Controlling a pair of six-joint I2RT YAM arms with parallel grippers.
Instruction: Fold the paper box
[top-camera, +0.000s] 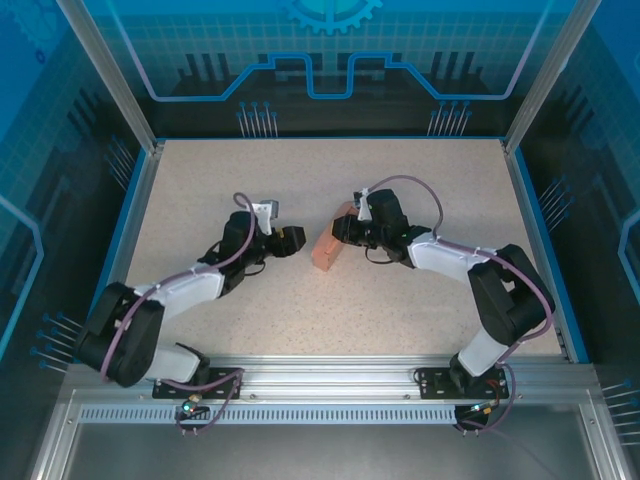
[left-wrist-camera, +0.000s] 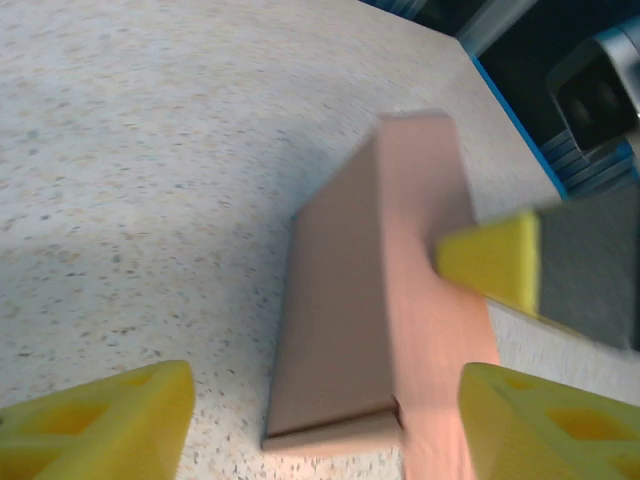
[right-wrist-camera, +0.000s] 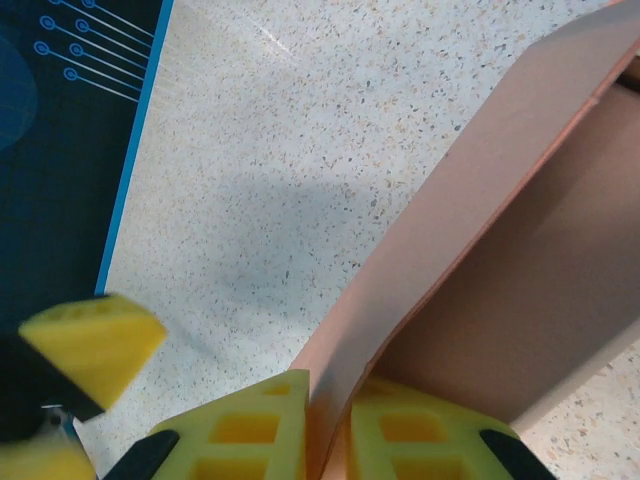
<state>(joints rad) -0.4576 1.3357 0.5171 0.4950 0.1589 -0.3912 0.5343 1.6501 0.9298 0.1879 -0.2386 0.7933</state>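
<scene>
The paper box (top-camera: 325, 248) is salmon-pink card, a small rectangular box held up above the speckled table between the two arms. In the left wrist view the paper box (left-wrist-camera: 350, 300) lies just ahead of my left gripper (left-wrist-camera: 320, 425), whose yellow fingers (left-wrist-camera: 100, 420) stand wide apart and open, not touching it. My right gripper (right-wrist-camera: 328, 432) is shut on one thin card wall of the paper box (right-wrist-camera: 470, 220). From above, the left gripper (top-camera: 290, 240) is left of the box and the right gripper (top-camera: 345, 230) is at its far right end.
The speckled table (top-camera: 400, 180) has a blue raised border (top-camera: 135, 215) on its sides. Aluminium posts (top-camera: 105, 75) stand at the back corners. A rail (top-camera: 330, 375) runs along the near edge by the arm bases.
</scene>
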